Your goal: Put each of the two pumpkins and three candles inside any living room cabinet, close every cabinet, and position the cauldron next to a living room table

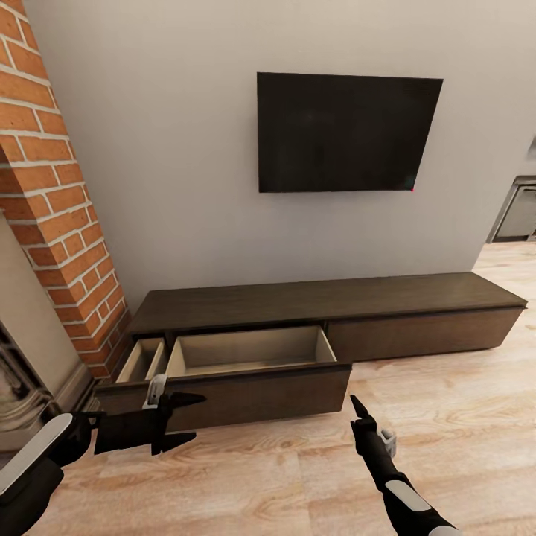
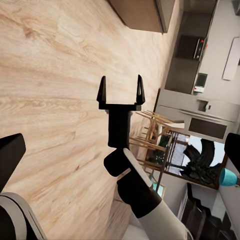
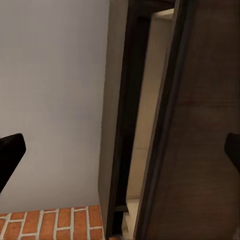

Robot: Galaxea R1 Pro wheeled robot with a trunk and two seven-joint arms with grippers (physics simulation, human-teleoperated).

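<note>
The long dark-brown cabinet (image 1: pixel 327 298) stands against the wall. Its left drawer (image 1: pixel 253 350) is pulled out, and the beige inside that shows is bare. Its right front (image 1: pixel 424 335) is shut. My left gripper (image 1: pixel 192 419) hangs open just in front of the open drawer's front panel (image 1: pixel 246 394), with nothing between its fingers. My right gripper (image 1: pixel 357 408) hovers over the floor beside that panel's right end. The left wrist view shows the right gripper (image 2: pixel 120 92) open and holding nothing. The drawer's edge (image 3: pixel 165 125) fills the right wrist view close up. The pumpkins, candles, cauldron and table are out of view.
A red brick column (image 1: pixel 59 208) and a stone fireplace (image 1: pixel 22 372) stand left of the cabinet. A black TV (image 1: pixel 342 134) hangs on the wall above it. Wooden floor (image 1: pixel 298 476) lies open in front. A doorway (image 1: pixel 517 212) opens at the right.
</note>
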